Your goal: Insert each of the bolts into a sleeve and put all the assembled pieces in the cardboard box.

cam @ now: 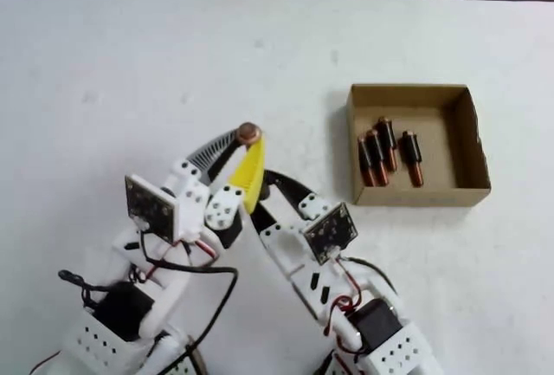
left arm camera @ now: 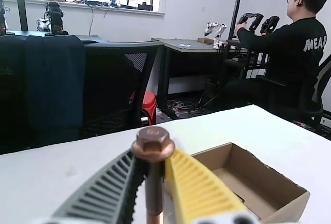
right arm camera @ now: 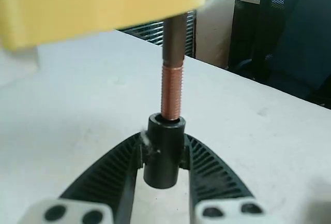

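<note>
Copper bolt (left arm camera: 153,182) in left pincer (left arm camera: 151,157), tip in sleeve (right arm camera: 163,168) within right pincer (right arm camera: 163,141).

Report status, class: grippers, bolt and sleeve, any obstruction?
Left gripper shut on bolt, upright. Right gripper shut on sleeve; bolt's threaded tip at sleeve mouth. Four assembled pieces in cardboard box. No obstruction seen.

A white table (cam: 156,54) spans the foreground. Beyond it stand 2 black chairs (left arm camera: 121,84), the nearer draped in dark cloth (left arm camera: 46,84), with a red object (left arm camera: 149,105) beneath a grey desk (left arm camera: 189,44).
</note>
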`<state>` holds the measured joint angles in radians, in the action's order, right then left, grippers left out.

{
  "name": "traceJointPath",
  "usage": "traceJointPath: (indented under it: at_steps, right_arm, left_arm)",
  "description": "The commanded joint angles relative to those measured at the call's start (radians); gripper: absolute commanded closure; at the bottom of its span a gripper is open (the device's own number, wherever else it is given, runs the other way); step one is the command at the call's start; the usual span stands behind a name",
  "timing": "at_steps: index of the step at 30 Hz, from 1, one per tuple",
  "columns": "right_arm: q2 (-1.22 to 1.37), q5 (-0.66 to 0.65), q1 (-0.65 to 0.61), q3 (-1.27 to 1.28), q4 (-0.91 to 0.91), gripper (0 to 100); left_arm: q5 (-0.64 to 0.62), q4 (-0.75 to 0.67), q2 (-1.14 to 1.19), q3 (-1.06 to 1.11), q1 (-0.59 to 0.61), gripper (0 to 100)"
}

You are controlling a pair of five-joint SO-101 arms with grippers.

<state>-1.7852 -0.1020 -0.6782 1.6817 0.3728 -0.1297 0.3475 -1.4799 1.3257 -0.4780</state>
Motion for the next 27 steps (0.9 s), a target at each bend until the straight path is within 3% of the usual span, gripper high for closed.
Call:
traceJointPath:
  at_steps: [1, 14, 21, 27]
  right_arm:
    - [-0.018, -0.011, -0.004, 0.008, -0.027, 98.1]
    - [-0.018, -0.011, -0.002, 0.008, -0.027, 98.1]
    - [-0.018, -0.011, -0.002, 0.008, -0.027, 98.1]
    - [-0.018, -0.011, -0.002, 0.008, -0.022, 98.1]
  left_arm:
    - [0.003, -0.003, -0.002, 0.000, -0.015, 98]
    - [0.002, 0.002, -0.002, -0.006, -0.077, 98]
    - [-0.081, 0.167, -0.002, -0.049, -0.074, 98]
    - [-0.083, 0.183, -0.002, -0.029, -0.005, 98]
